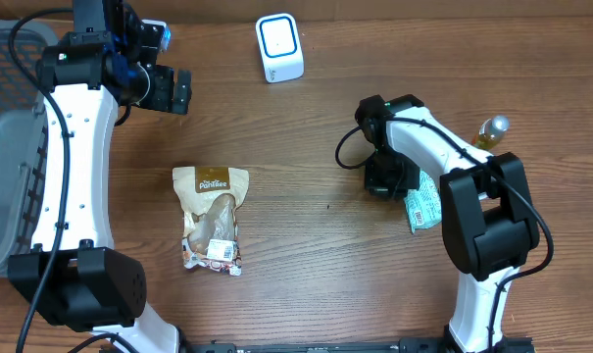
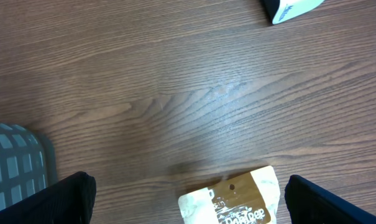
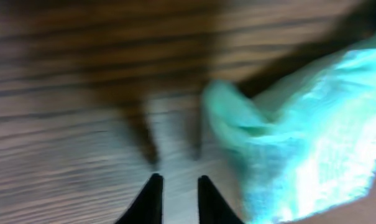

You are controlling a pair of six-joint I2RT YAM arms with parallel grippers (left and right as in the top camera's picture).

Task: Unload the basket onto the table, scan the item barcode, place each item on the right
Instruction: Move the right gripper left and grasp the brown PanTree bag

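Your right gripper (image 3: pixel 176 198) sits centre right in the overhead frame, its fingertips a narrow gap apart with nothing between them. The teal packet (image 1: pixel 425 204) lies on the table (image 1: pixel 316 265) just to its right. Your left gripper (image 1: pixel 164 90), upper left, gapes wide and empty. The white scanner (image 1: pixel 278 47) stands top centre, the brown pouch (image 1: pixel 211 211) left of centre

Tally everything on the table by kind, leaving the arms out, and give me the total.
Scanner: 1
Snack bag: 1
Teal packet: 1
Bottle: 1
Basket: 1
Total: 5
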